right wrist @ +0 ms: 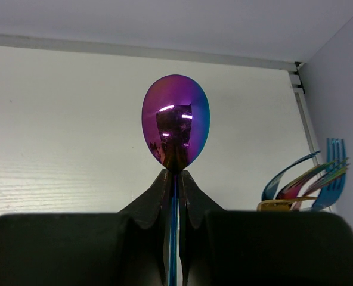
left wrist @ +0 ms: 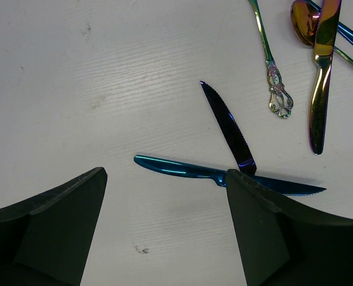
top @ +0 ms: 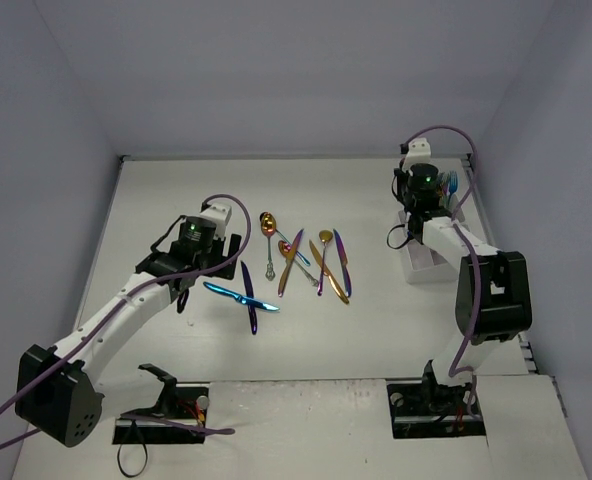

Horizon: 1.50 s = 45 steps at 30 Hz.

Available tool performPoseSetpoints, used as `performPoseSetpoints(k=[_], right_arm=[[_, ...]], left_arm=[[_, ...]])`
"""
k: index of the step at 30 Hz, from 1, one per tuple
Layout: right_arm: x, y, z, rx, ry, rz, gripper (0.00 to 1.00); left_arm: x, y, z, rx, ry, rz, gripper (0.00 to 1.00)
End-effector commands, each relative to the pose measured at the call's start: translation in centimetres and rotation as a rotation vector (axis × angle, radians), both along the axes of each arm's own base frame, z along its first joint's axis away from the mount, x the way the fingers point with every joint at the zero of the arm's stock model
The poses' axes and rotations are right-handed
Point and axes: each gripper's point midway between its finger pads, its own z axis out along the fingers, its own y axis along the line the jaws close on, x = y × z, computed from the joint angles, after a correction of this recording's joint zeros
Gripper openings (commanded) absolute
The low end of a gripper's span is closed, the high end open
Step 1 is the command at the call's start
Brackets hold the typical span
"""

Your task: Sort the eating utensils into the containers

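Note:
Several iridescent utensils (top: pixel 296 262) lie loose mid-table. My left gripper (top: pixel 204 272) is open and empty, well above the table. In the left wrist view its midpoint (left wrist: pixel 164 179) is just below a blue knife (left wrist: pixel 182 168), which crosses a dark purple serrated knife (left wrist: pixel 227 125). My right gripper (top: pixel 423 205) hangs over the white caddy (top: pixel 423 268) at the right. It (right wrist: pixel 175 174) is shut on the handle of a purple spoon (right wrist: pixel 175 119), bowl upward. Several forks and spoons (right wrist: pixel 307 185) stand in the caddy beside it.
An ornate rainbow handle (left wrist: pixel 276 89), a gold-purple knife (left wrist: pixel 321 77) and a gold spoon (left wrist: pixel 304 21) lie right of the left gripper. The table's back rim (top: pixel 276 157) and right wall (top: pixel 496 230) are close to the caddy.

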Motion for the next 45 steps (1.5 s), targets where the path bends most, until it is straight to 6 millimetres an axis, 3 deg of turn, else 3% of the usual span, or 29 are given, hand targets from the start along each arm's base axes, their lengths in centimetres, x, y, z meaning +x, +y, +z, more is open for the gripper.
performPoseSetpoints(k=[1, 10, 17, 24, 32, 38, 42, 45], right_arm=[[1.5, 0.1, 2.7, 0.029, -0.145, 0.002, 0.00], [-0.1, -0.2, 0.2, 0.041, -0.097, -0.017, 0.00], [-1.6, -0.5, 0.1, 0.041, -0.093, -0.030, 0.00], [-2.4, -0.4, 0.2, 0.045, -0.075, -0.019, 0.22], [-2.9, -0.2, 1.6, 0.056, -0.073, -0.007, 0.29], [-4.0, 3.1, 4.2, 0.136, -0.067, 0.056, 0.37], [-6.1, 7.9, 3.1, 0.198, 0.019, 0.093, 0.41], [-7.6, 11.4, 0.8, 0.276, 0.121, 0.116, 0.42]], left_arm=[[1.1, 0.1, 1.5, -0.018, -0.074, 0.012, 0.78], [1.2, 0.2, 1.6, -0.013, -0.082, 0.012, 0.78], [1.2, 0.0, 1.8, -0.019, -0.087, 0.004, 0.78], [1.2, -0.1, 1.8, -0.022, -0.086, 0.001, 0.78], [1.2, -0.1, 2.0, -0.023, -0.090, 0.000, 0.78], [1.2, -0.2, 2.0, -0.027, -0.088, -0.003, 0.78], [1.2, -0.2, 2.0, -0.026, -0.088, -0.003, 0.78], [1.3, -0.2, 2.0, -0.024, -0.088, -0.002, 0.78]])
